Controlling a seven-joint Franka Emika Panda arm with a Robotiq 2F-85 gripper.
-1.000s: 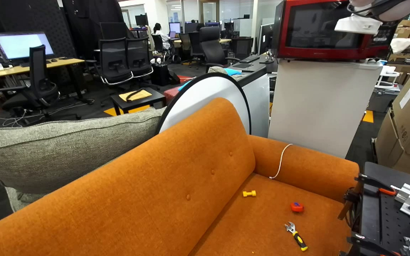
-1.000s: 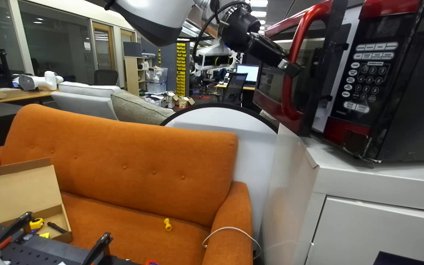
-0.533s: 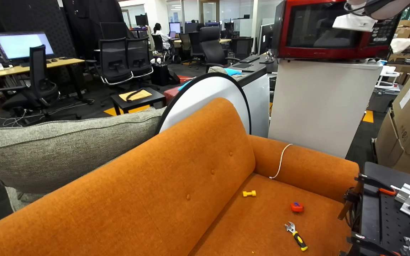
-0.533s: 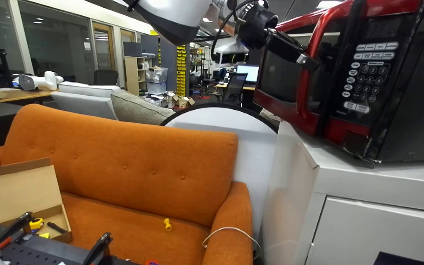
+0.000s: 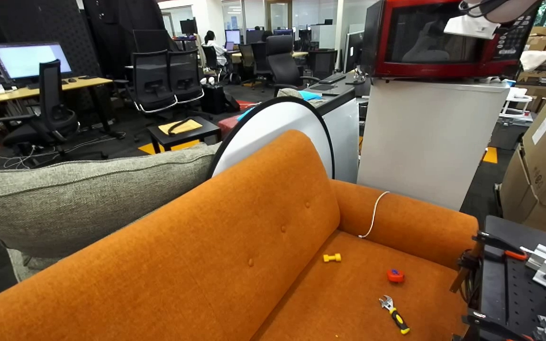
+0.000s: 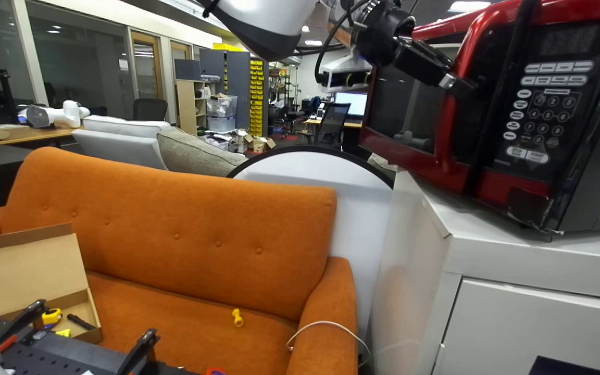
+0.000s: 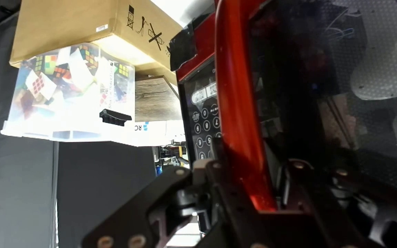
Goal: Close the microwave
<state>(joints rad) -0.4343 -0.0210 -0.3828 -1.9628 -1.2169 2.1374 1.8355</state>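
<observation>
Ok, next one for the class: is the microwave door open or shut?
Shut, it appears: in an exterior view the microwave door meets the control panel with no gap visible between them.

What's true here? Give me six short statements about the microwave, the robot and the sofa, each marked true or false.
1. The microwave stands on a pale cabinet. True.
2. The gripper is around the door handle. True.
3. The microwave's door hangs wide open. False: the door looks shut or nearly shut.
4. The sofa is blue. False: the sofa is orange.
5. A wrench lies on the sofa. True.
6. A yellow dumbbell lies inside the microwave. False: the dumbbell lies on the sofa.
</observation>
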